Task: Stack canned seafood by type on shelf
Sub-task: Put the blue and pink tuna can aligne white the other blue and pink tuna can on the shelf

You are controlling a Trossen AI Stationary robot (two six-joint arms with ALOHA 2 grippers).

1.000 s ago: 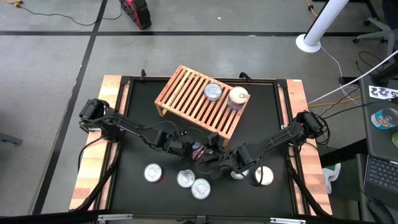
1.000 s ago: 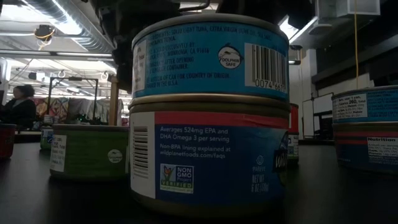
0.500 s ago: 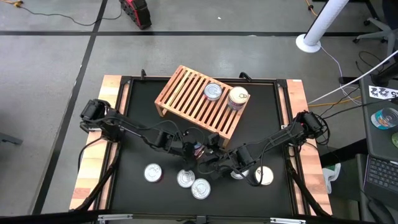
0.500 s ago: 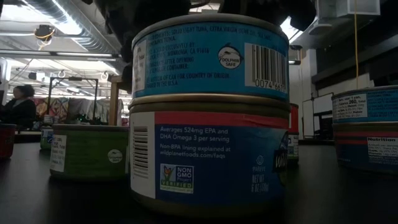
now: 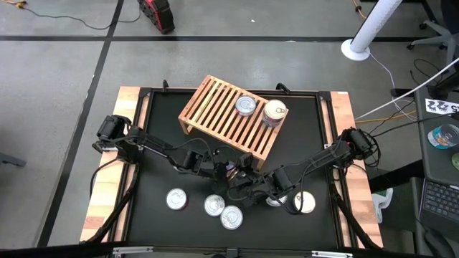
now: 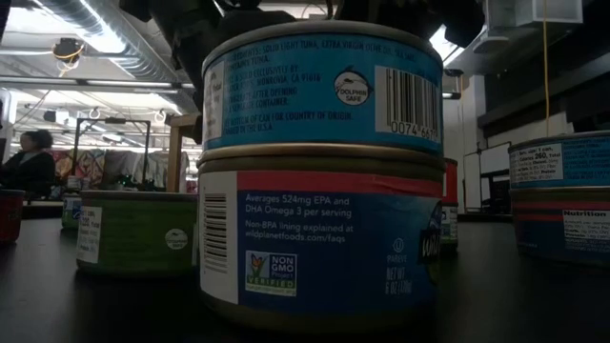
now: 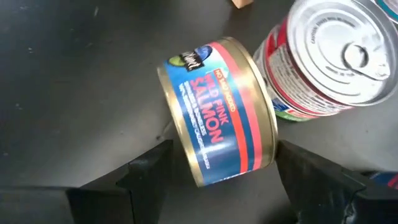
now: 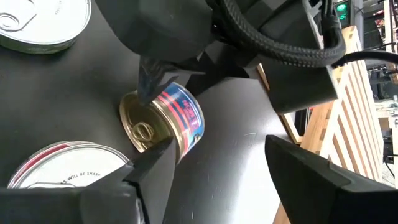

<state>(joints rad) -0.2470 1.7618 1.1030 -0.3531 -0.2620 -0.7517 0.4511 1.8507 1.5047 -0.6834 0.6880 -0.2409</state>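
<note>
Since a sec ago my left arm has crept a bit toward the table centre, and the salmon can has moved and turned with it; the other cans and shelf haven't shifted. My left gripper (image 7: pixel 214 171) now sits w/ fingers holding a pink salmon can (image 7: pixel 217 112) by its two ends, tilted on its side above the black mat. In the high view that can (image 5: pixel 229 172) is just in front of the wooden shelf (image 5: pixel 215 107), between both grippers. My right gripper (image 8: pixel 211 168) faces the same can, fingers apart, nothing held. Two cans (image 5: pixel 245 106) stand on the shelf's right end. More cans (image 5: pixel 177 199) sit upright on the mat nearer me; the low view shows a two-can blue stack (image 6: pixel 319 171) up close.
</note>
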